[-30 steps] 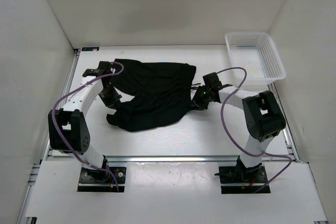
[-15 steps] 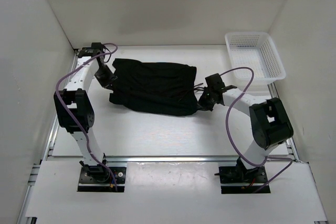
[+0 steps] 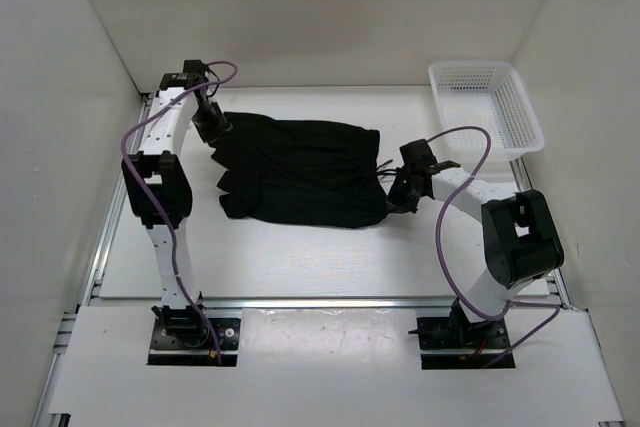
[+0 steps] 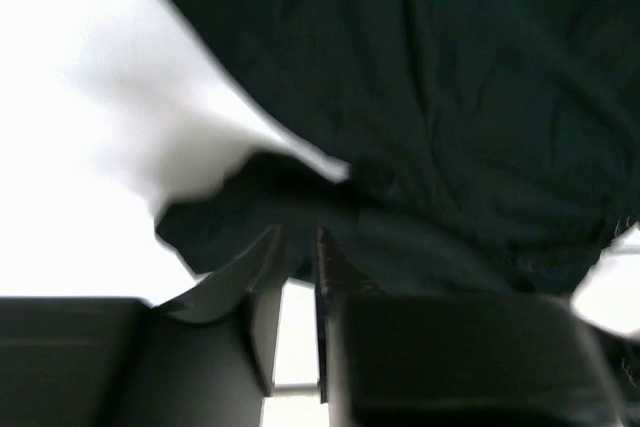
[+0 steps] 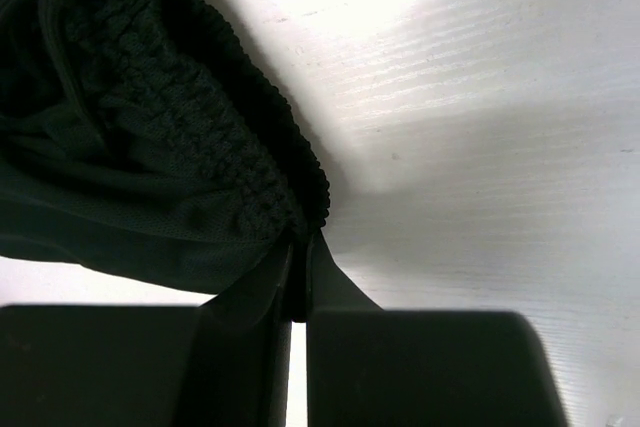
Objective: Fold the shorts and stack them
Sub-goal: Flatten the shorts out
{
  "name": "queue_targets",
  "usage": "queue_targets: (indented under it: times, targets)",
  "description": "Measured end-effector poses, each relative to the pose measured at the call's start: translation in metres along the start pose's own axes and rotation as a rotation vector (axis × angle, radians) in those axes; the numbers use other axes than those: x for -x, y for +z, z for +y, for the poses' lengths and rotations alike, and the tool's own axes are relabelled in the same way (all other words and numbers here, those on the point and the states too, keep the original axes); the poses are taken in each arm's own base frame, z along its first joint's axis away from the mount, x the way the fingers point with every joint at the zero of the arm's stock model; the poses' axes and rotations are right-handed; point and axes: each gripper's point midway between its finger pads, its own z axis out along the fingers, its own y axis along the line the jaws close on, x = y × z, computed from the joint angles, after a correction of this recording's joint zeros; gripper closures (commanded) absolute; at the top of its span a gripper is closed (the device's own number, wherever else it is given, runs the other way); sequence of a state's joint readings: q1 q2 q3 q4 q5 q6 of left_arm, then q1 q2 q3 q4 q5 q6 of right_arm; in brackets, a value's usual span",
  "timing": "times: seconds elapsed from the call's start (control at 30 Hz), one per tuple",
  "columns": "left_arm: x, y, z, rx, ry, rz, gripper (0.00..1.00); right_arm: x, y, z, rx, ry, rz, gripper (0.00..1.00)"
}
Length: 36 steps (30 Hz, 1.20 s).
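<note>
The black shorts lie bunched in a rough oblong in the middle of the white table. My left gripper is at their far left corner. In the left wrist view its jaws stand slightly apart, with a dark fold of the shorts at the tips. My right gripper is at the right end of the shorts. The right wrist view shows it shut on the gathered waistband of the shorts. A thin drawstring trails near it.
A white mesh basket stands at the back right corner. White walls close in the table on three sides. The right arm's purple cable loops above the table just left of the basket.
The left gripper moved back to the shorts' far left corner, and its jaws have parted a little. The right gripper shut on the waistband and shifted slightly right.
</note>
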<state>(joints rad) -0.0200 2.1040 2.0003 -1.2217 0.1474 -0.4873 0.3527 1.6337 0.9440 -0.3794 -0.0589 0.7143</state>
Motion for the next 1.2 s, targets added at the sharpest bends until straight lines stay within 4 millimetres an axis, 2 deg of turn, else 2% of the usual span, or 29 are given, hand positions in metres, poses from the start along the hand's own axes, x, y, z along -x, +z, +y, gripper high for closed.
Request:
queue_targets:
  times: [0.07, 0.13, 0.2, 0.27, 0.3, 0.43, 0.5, 0.57, 0.7, 0.8, 0.87, 0.9, 1.03, 1.2]
  targets:
    - [0.013, 0.01, 0.0, 0.021, 0.008, -0.011, 0.74, 0.004, -0.003, 0.003, 0.001, -0.009, -0.001, 1.0]
    - [0.013, 0.018, 0.009, 0.062, 0.004, -0.014, 0.78, 0.008, -0.005, 0.007, 0.008, -0.016, -0.01, 1.0]
    - [-0.002, 0.017, 0.024, 0.111, -0.001, -0.005, 0.78, 0.011, -0.006, 0.009, 0.014, -0.019, -0.015, 1.0]
    - [-0.028, 0.006, 0.041, 0.14, -0.01, 0.015, 0.76, 0.011, -0.006, 0.009, 0.015, -0.019, -0.014, 1.0]
    - [-0.039, -0.003, 0.045, 0.141, -0.011, 0.017, 0.69, 0.011, -0.006, 0.008, 0.013, -0.021, -0.013, 1.0]
    - [-0.061, -0.025, 0.054, 0.106, -0.019, -0.026, 0.62, 0.01, -0.006, 0.009, 0.014, -0.027, -0.002, 1.0]
    - [-0.064, -0.019, 0.056, 0.093, -0.025, -0.019, 0.57, 0.01, -0.006, 0.01, 0.016, -0.031, 0.002, 1.0]
    - [-0.065, -0.003, 0.057, 0.092, -0.034, 0.007, 0.56, 0.01, -0.006, 0.01, 0.018, -0.035, 0.005, 1.0]
    - [-0.062, 0.035, 0.06, 0.106, -0.043, 0.067, 0.56, 0.011, -0.007, 0.012, 0.022, -0.039, 0.005, 1.0]
    - [-0.057, 0.054, 0.06, 0.117, -0.045, 0.091, 0.56, 0.013, -0.008, 0.014, 0.025, -0.04, 0.003, 1.0]
    - [-0.052, 0.06, 0.059, 0.116, -0.041, 0.091, 0.76, 0.013, -0.008, 0.013, 0.024, -0.041, 0.004, 1.0]
    - [-0.05, 0.061, 0.058, 0.116, -0.041, 0.088, 0.9, 0.012, -0.008, 0.013, 0.023, -0.04, 0.005, 1.0]
    - [-0.035, 0.054, 0.054, 0.121, -0.027, 0.057, 0.9, 0.012, -0.009, 0.012, 0.02, -0.04, 0.008, 1.0]
    - [0.01, 0.021, 0.04, 0.121, -0.027, -0.076, 0.9, 0.011, -0.012, 0.012, 0.021, -0.04, 0.006, 1.0]
